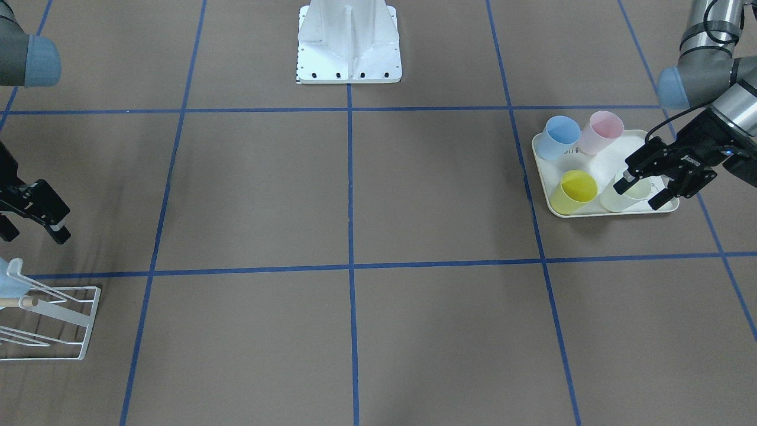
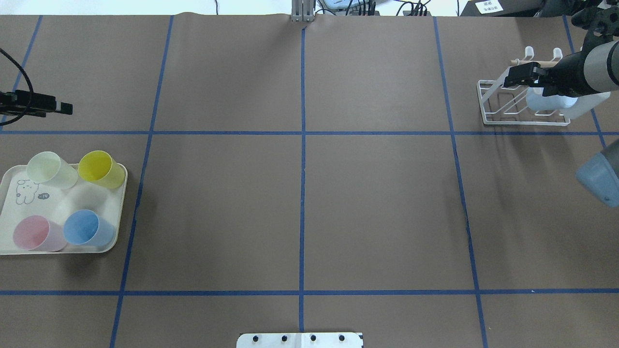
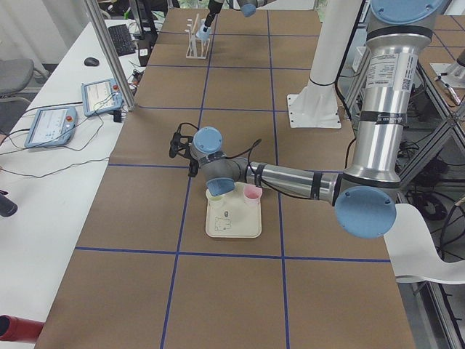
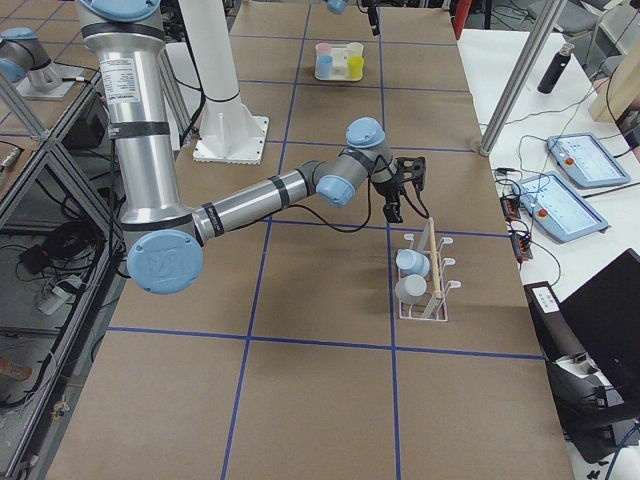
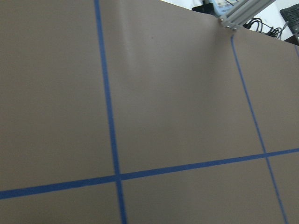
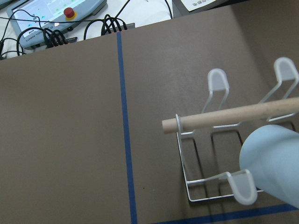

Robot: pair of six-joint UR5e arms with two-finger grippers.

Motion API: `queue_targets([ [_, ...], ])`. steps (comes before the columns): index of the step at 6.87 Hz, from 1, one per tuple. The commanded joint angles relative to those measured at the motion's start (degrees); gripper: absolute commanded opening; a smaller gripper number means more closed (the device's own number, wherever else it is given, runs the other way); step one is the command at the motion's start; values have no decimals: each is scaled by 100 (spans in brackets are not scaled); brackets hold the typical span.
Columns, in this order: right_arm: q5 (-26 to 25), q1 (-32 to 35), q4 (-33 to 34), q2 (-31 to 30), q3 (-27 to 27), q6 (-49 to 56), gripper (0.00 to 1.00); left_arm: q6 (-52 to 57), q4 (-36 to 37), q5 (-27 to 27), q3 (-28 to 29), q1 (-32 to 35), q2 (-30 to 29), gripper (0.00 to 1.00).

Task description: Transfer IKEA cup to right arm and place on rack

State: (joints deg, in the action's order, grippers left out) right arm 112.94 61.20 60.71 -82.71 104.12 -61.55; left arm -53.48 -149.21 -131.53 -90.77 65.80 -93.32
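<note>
One cream tray (image 2: pixel 72 195) bearing four upright cups, blue cup (image 2: pixel 86 227), pink cup (image 2: pixel 33 233), yellow cup (image 2: pixel 99 169), pale green cup (image 2: pixel 48 169); one white rack (image 2: pixel 503 110) holding two, pale blue cup (image 4: pixel 410 263), whitish cup (image 4: pixel 407 290); left gripper (image 1: pixel 637 197) spread, empty, apart from tray; right gripper (image 1: pixel 34 234) spread, empty, beside rack

Robotics lab: teach pendants (image 4: pixel 583 160), cables (image 6: pixel 56 36), blue-taped grid table (image 2: pixel 377 212) w/ UR5e arms (image 4: pixel 250 205).
</note>
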Motion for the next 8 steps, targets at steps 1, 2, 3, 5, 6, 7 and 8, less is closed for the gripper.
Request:
queue_targets([
  [1, 0, -64, 2, -17, 56, -103, 100, 1039, 854, 680, -255, -119, 461, 100],
  [2, -9, -99, 2, -26, 47, -103, 100, 1224, 1198, 743, -335, -285, 724, 100],
  [3, -9, -100, 2, -35, 47, -103, 100, 1322, 1436, 761, -406, -356, 875, 100],
  [5, 0, -135, 2, -43, 56, -103, 100, 1323, 1789, 761, -433, -497, 929, 99],
  [6, 0, -144, -7, -43, 56, -103, 100, 1323, 1860, 761, -502, -515, 964, 99],
  [7, -9, -152, 2, -52, 47, -103, 100, 1323, 2017, 761, -547, -567, 1017, 93],
  [8, -9, -161, 2, -61, 47, -103, 100, 1323, 2036, 752, -530, -585, 1008, 80],
])
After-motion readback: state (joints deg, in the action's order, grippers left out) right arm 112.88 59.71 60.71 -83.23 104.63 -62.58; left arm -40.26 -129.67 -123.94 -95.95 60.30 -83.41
